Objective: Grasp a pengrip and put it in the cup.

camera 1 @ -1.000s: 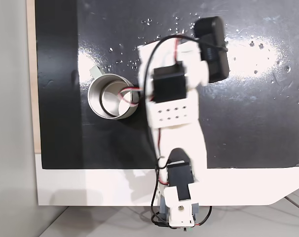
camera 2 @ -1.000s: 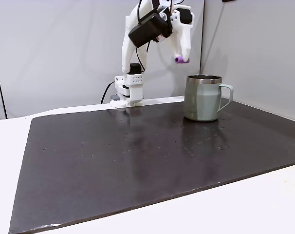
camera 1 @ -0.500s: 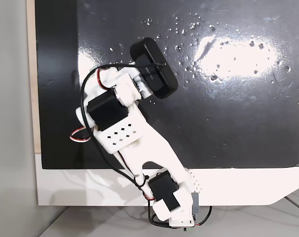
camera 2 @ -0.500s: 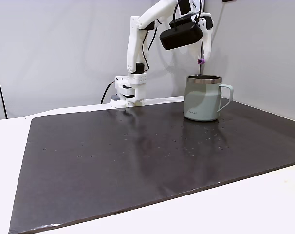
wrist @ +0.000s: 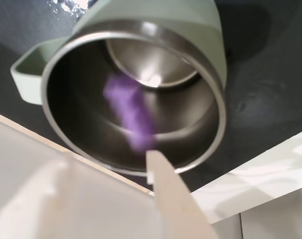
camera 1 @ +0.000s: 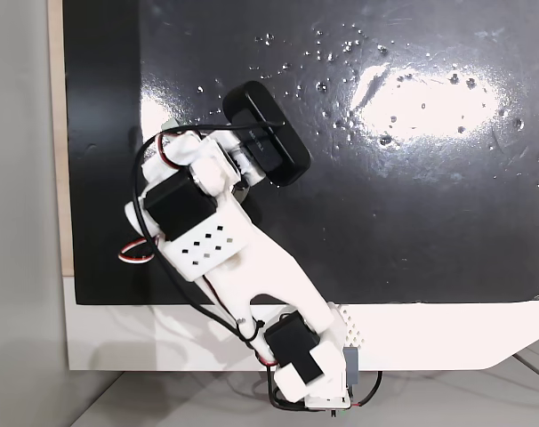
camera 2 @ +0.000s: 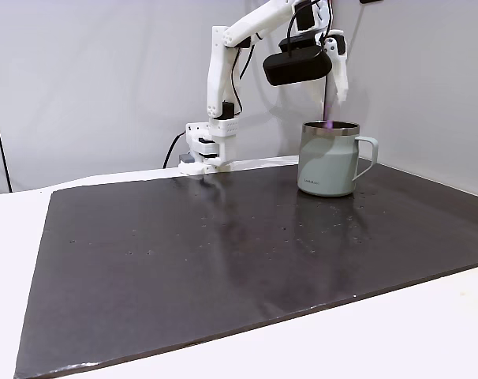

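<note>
Gripper: I see it (camera 2: 334,85) near the top of the side fixed view, right of centre, hanging just above the mug's rim; its fingers stand parted and I see nothing between them. In the wrist view one pale finger (wrist: 166,186) comes up from the lower edge and ends at the mug's near rim
Pen grip: a blurred purple streak (wrist: 128,113) in the middle of the wrist view, inside the mug's mouth and clear of the finger; in the side fixed view I make out a faint purple smear (camera 2: 328,121) right at the rim
Mug: sage-green outside with a shiny steel inside (wrist: 206,32), taking up the upper half of the wrist view, handle at the left edge; in the side fixed view it (camera 2: 326,162) stands upright at centre right on the mat, handle pointing right
Arm: in the top-down fixed view the white arm (camera 1: 225,258) runs from the lower centre up to the left and covers the mug
Mat: dark and glossy (camera 2: 223,253), lying on a white table (camera 1: 430,338)
</note>
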`<state>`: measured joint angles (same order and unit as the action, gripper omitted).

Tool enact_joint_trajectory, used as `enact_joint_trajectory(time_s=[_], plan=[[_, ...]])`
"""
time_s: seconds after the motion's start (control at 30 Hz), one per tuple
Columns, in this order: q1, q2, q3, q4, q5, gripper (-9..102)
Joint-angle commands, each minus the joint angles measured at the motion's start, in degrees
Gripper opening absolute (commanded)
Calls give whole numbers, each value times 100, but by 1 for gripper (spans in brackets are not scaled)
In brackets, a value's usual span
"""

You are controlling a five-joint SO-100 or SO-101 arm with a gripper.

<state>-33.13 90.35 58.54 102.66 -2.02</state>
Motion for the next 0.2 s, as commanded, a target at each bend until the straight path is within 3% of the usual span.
enact_joint_trajectory(time_s=[0.0,0.17], plan=[[-53,387,-9,26,18,22],[-62,413,9,35,18,22]])
